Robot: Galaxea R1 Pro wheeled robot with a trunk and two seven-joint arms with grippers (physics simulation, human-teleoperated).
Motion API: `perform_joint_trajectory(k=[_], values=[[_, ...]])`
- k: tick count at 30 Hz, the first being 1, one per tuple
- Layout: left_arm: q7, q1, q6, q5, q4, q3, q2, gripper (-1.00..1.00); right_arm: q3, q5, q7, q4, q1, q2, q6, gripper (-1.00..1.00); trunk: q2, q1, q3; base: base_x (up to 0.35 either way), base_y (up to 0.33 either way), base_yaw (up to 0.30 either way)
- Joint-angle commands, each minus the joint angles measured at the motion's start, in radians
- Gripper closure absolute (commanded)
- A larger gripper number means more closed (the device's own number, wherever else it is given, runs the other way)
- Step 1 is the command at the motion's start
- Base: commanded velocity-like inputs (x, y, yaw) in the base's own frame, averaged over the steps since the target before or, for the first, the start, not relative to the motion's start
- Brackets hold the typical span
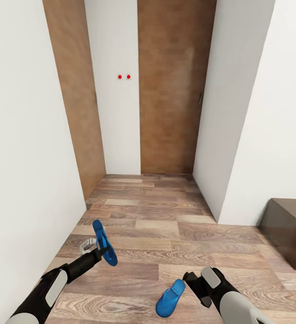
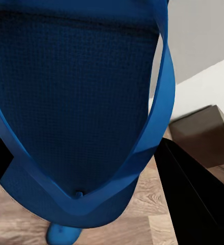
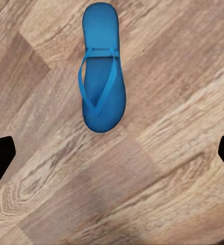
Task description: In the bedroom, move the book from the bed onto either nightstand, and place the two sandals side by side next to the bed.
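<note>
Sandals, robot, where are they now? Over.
Left gripper shut on one sandal, held off the floor. Right gripper open above the other sandal, flat on the floor. Nothing in between.

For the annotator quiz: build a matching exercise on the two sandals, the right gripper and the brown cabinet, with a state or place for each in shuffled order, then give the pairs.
Things:
1. sandal in the left gripper
2. sandal on the floor
3. right gripper
4. dark-brown cabinet

States or places:
A. open, holding nothing, beside a sandal
B. against the wall at the head view's right edge
C. lifted off the floor, held
D. flat on the wood planks, straps up

Pairs: 1-C, 2-D, 3-A, 4-B
</note>
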Motion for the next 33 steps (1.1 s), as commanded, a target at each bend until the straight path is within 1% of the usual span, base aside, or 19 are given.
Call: perform_joint_trajectory(k=[1,6,10,14,18,33], values=[[-0.004,-0.001,0.009,0.007,0.000,0.002,0.000,1.00,0.001,-0.011,-0.008,-0.003,0.000,0.000,0.003,-1.00,0.000,0.000,-0.001,0.110,0.000,0.000],[-0.004,-0.001,0.009,0.007,0.000,0.001,-0.001,1.00,0.000,-0.011,-0.008,0.001,0.000,0.002,0.003,-1.00,0.000,0.000,-0.001,0.034,0.000,0.000],[-0.004,-0.001,0.009,0.007,0.000,0.001,-0.002,1.00,0.001,-0.010,-0.009,0.039,0.000,0.005,0.002,-1.00,0.000,0.000,-0.001,0.006,0.000,0.000],[-0.004,-0.001,0.009,0.007,0.000,0.001,-0.002,1.00,0.002,-0.007,-0.010,0.062,0.000,0.026,0.004,-1.00,0.000,0.000,-0.001,0.001,0.000,0.000],[-0.004,-0.001,0.009,0.007,0.000,0.001,-0.002,1.00,0.004,-0.003,-0.010,0.101,0.000,0.033,0.007,-1.00,0.000,0.000,-0.001,0.000,0.000,0.000],[-0.004,-0.001,0.009,0.007,0.000,0.001,-0.002,1.00,0.009,0.005,-0.011,0.117,0.000,0.033,0.007,-1.00,0.000,0.000,-0.001,0.000,0.000,0.000]])
